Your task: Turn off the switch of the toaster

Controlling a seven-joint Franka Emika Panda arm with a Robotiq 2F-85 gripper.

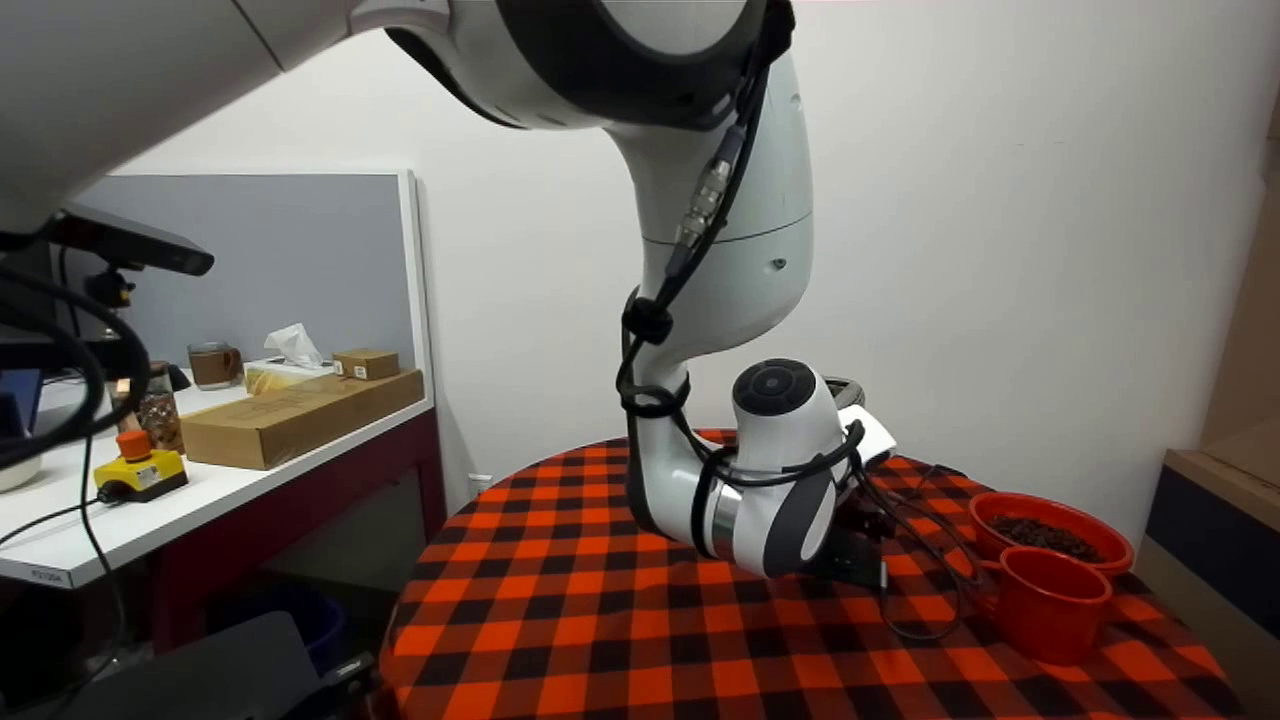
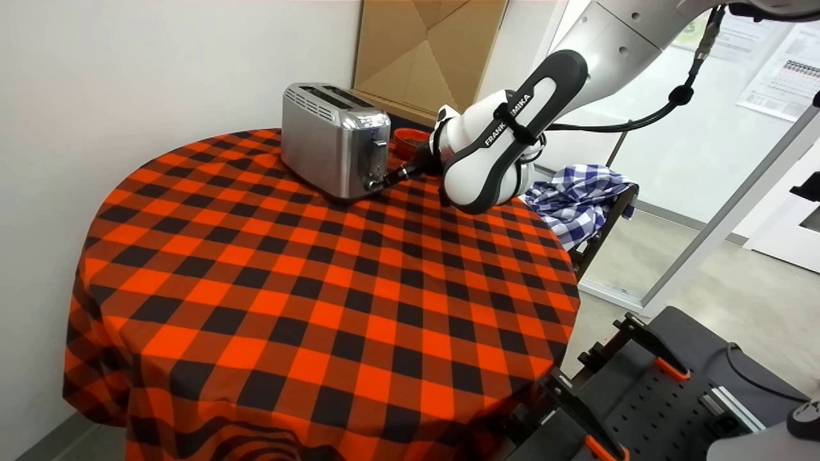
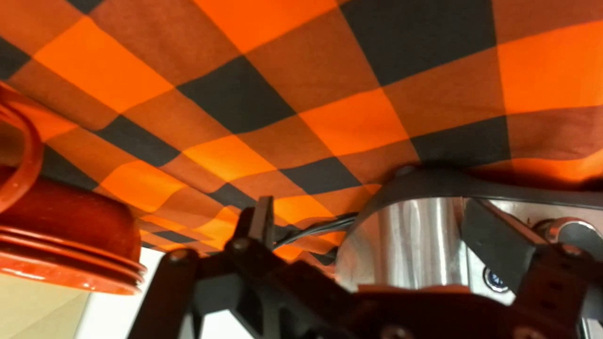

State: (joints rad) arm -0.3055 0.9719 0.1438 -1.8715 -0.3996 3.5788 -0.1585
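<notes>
Beneath my pincer [image 3: 370, 212] I see the checkered tablecloth [image 2: 256, 275]; the toaster [image 2: 314, 144] stands just beside the pincer's fingertips; my pincer is unclenched, fingers spread apart; a red cup [image 3: 70, 212] sits beyond one finger; the knob [image 3: 577, 231] is near the other, contact I cannot tell.

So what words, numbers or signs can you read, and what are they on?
"FRANK… …MIKA": on the white robot arm with dark trim; a black strap covers the middle.
Too small: print on the white paper posters, label on the white desk, labels on the small brown cardboard box and yellow button box.
Too blurred: control markings on the shiny silver metal toaster.
</notes>
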